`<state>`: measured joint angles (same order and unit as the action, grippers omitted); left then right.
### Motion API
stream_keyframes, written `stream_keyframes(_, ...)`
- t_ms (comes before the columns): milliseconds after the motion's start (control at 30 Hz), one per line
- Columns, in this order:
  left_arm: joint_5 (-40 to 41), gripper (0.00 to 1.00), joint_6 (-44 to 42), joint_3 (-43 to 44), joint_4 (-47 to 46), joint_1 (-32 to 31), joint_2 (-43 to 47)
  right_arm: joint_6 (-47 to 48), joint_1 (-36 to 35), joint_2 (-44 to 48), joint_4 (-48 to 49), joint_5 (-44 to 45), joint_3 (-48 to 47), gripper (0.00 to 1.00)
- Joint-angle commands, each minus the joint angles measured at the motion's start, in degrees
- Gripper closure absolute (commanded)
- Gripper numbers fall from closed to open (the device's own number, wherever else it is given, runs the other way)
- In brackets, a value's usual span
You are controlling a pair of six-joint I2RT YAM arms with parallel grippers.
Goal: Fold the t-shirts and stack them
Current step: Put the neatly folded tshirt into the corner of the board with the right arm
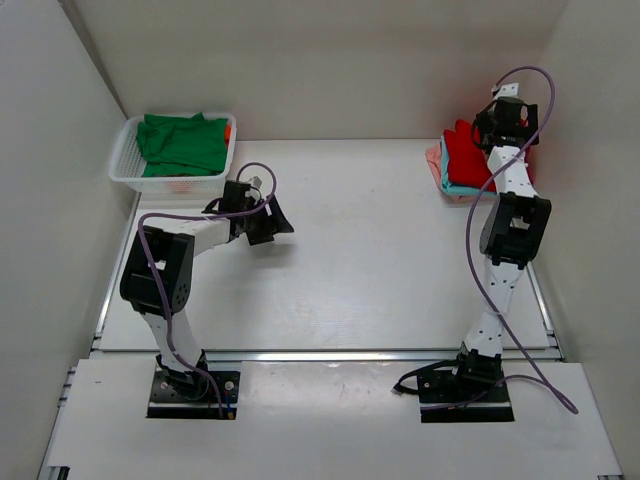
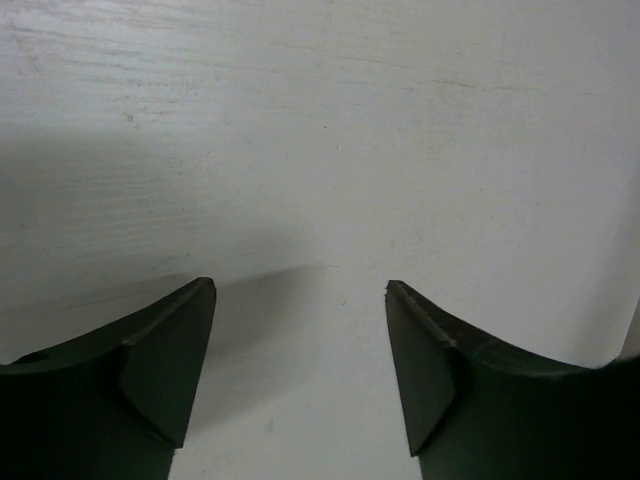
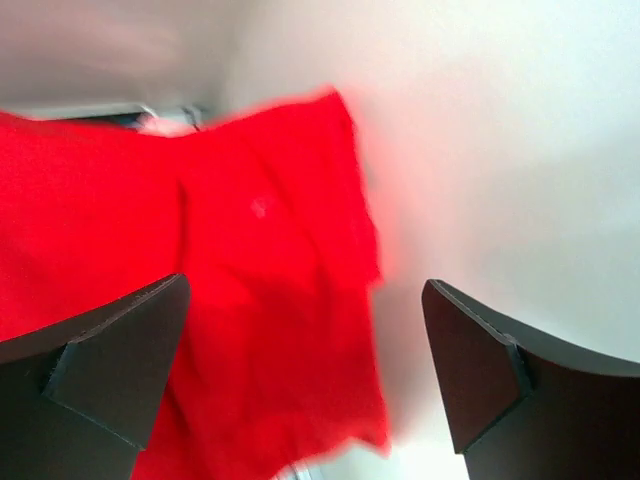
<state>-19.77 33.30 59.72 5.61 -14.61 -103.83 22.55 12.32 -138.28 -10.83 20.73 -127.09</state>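
There are two arms, the left arm (image 1: 160, 275) and the right arm (image 1: 512, 225), and two grippers, the left gripper (image 1: 272, 222) and the right gripper (image 1: 503, 118). One white basket (image 1: 200, 186) sits at the upper left of the frame with one green t-shirt (image 1: 182, 145) and one sliver of orange cloth (image 1: 229, 130) in it. At the upper right lie three layers of cloth: one red t-shirt (image 1: 465, 150), one teal t-shirt (image 1: 452, 186) and one pink layer (image 1: 434, 155).

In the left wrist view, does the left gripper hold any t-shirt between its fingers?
No, the left gripper is open, and only the bare white table shows in the gap.
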Motion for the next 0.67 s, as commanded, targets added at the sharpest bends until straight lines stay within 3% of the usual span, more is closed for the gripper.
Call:
stream_keyframes(0, -0.6, 0.17, -1.6, 1.6, 2.7, -0.2, 3.2, 0.9, -1.2, 10.2, 7.0, 13.0, 4.1, 0.01)
stream_keyframes(33, -1.3, 0.02, -2.3, 1.5, 3.4, 0.5, 4.3, -0.6, -1.6, 11.6, 5.7, 14.2, 6.4, 0.01)
stream_keyframes(133, -3.4, 0.02, -4.8, 0.9, 6.7, 0.1, 7.2, -9.6, -1.9, 19.1, -4.2, 10.2, 9.0, 0.01)
stream_keyframes(200, -2.1, 0.01, -7.5, 1.8, 13.5, -0.8, 8.5, -14.1, -3.4, 26.3, -9.6, 6.4, 14.7, 0.01)
stream_keyframes(367, 2.6, 0.01, -10.6, 2.9, 24.1, -4.4, 13.7, -20.0, -16.3, 37.8, -24.6, 5.1, 28.7, 0.01)
stream_keyframes(633, 3.3, 0.02, -12.3, -7.6, 24.4, -7.6, 32.8, -38.7, -34.4, 61.3, -23.5, 0.8, 66.8, 0.01)
